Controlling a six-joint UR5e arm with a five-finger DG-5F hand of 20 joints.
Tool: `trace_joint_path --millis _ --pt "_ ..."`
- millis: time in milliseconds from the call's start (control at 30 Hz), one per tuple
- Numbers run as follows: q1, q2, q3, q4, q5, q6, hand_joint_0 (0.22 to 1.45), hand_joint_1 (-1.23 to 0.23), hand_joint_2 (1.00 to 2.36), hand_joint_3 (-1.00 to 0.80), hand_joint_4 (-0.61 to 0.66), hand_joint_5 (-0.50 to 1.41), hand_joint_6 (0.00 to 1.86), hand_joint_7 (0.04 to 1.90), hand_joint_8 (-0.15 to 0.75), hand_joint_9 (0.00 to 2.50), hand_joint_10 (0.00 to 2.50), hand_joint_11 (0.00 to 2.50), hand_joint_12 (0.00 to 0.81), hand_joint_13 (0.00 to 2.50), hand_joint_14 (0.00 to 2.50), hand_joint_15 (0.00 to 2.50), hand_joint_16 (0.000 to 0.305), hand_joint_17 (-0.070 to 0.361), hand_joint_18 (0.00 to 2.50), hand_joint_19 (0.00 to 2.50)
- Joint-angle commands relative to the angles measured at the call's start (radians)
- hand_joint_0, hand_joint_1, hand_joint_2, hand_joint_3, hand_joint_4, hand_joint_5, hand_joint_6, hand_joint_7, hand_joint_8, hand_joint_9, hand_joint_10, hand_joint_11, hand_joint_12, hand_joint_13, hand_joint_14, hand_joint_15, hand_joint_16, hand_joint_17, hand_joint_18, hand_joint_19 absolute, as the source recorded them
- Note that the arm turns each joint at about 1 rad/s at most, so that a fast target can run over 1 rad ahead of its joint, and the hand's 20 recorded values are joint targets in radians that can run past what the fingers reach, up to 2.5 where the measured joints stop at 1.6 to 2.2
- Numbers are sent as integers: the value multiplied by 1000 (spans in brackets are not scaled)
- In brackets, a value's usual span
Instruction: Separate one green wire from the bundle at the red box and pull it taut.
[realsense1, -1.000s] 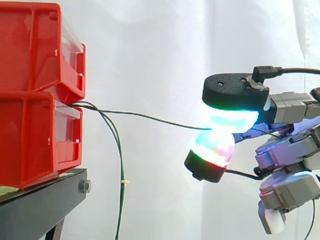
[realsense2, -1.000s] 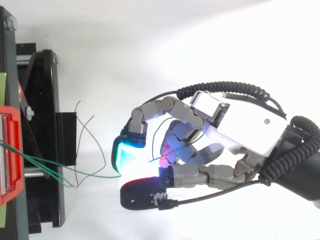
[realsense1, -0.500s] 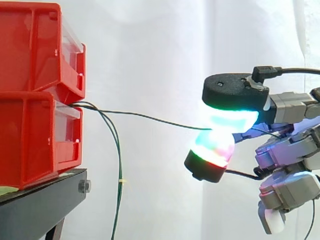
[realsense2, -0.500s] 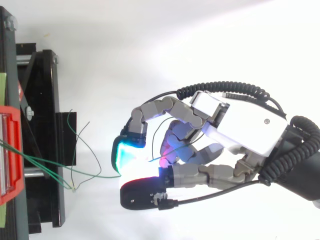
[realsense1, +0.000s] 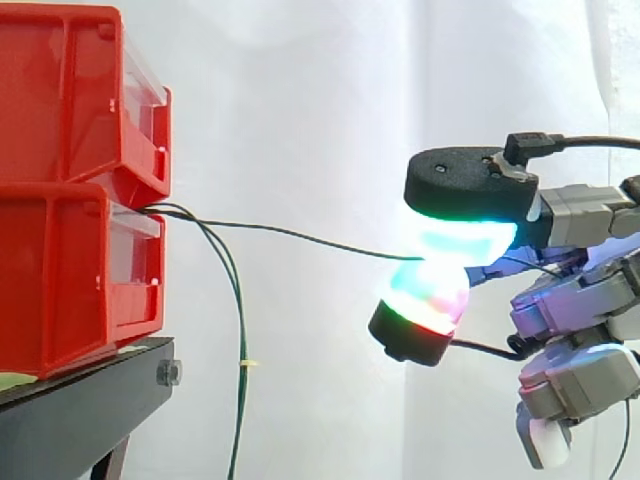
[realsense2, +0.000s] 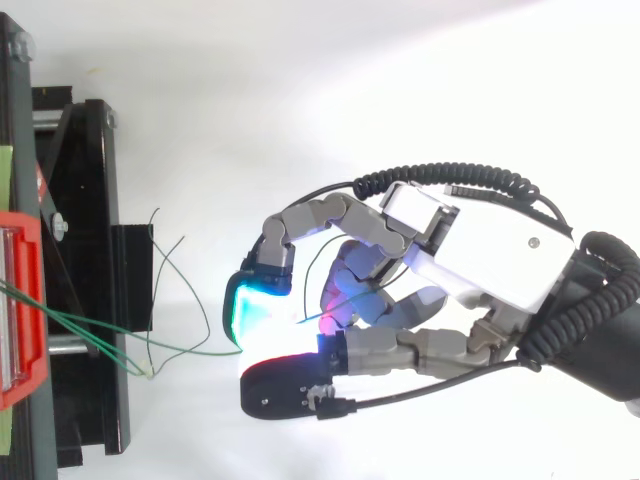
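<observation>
Side view: hand (realsense1: 470, 235) pinches one green wire (realsense1: 290, 235) btw two glowing pads. Wire runs nearly straight back to the stacked red bins (realsense1: 70, 190), w/ other strands (realsense1: 240, 340) hanging down. Top view: same pinch, wire (realsense2: 190, 350) leads left to the bins.

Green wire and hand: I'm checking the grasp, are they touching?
Touching. In the side view the green wire ends pinched between the glowing pads of the hand.
</observation>
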Motion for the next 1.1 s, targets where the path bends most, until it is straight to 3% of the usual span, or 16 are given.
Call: trace_joint_path --millis 0,1067 --pt "0 0 1 0 0 0 589 -729 1018 -158 21 -121 937 1125 241 1356 1602 1374 292 1415 15 1533 32 73 832 904" --pt "0 0 -1 0 0 0 589 -729 1018 -160 18 -121 937 1119 242 1356 1581 1384 295 1414 15 1547 32 72 836 895"
